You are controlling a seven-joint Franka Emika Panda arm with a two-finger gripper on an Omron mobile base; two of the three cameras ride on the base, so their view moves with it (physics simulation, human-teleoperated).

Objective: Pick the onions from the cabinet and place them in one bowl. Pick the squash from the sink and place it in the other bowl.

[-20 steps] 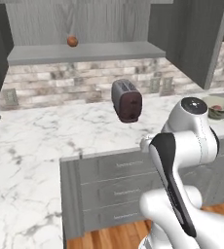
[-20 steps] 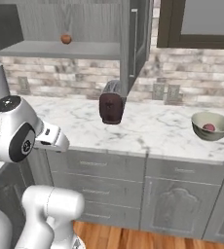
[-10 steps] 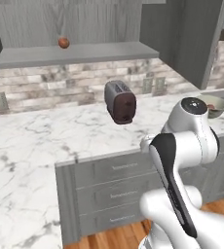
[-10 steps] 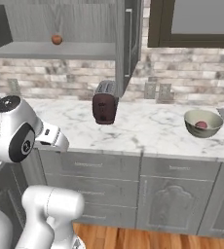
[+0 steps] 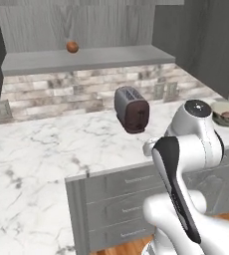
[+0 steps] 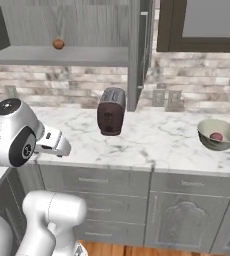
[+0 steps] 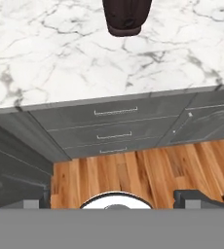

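Observation:
An orange-brown onion rests on the grey shelf of the open cabinet. A reddish-purple onion lies inside the pale bowl on the counter at the right. My gripper is open, its fingertips wide apart with nothing between them. It hangs in front of the counter and looks down over the drawers and the wooden floor. The squash, the sink and the other bowl are out of view.
A dark toaster stands on the white marble counter below the cabinet. The cabinet's dark door hangs open beside it. Grey drawers line the counter front, and a dark-framed window sits at the upper right.
The whole picture has shifted slightly left and then back right, so the base has moved. The arm keeps the same pose and the gripper stays open.

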